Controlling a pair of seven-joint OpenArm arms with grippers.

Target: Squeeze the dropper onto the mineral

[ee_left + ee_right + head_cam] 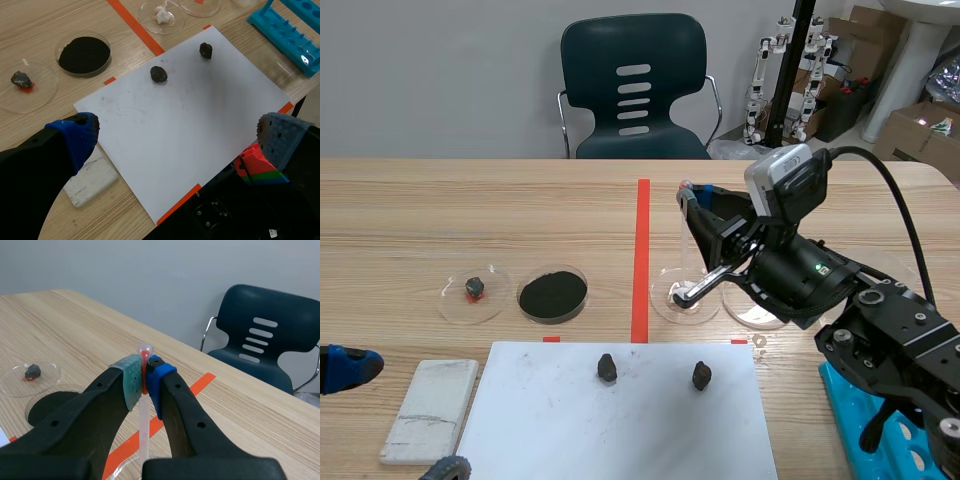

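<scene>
Down at the near-left corner, the left gripper (177, 136) hangs over the worktop (410, 210) with its fingers (75, 136) spread wide and nothing between them, so it is out of the play. Just beside it lies a white block (430, 408). Farther back on the left, a clear dish (450, 300) holds a small grey mineral piece (474, 287), and next to it sits a dish of black powder (553, 294).

Moving to the middle, the white sheet (620, 430) carries two dark minerals (607, 368) and (701, 375), both looking dry, with no drop on them that I can see.

Past the orange tape line comes the action. The dropper (144, 410) stands upright, its tip down at the clear dish with a white lump (161, 16). The right gripper (145, 372) has it pinched between the pads, right at the bulb. Near right sits a blue rack (855, 425).

My read is that the pick-up is done and the grip is on the bulb. Which mineral is the target I cannot tell. If it is one on the sheet, the carry across and the squeeze are both left to do.
</scene>
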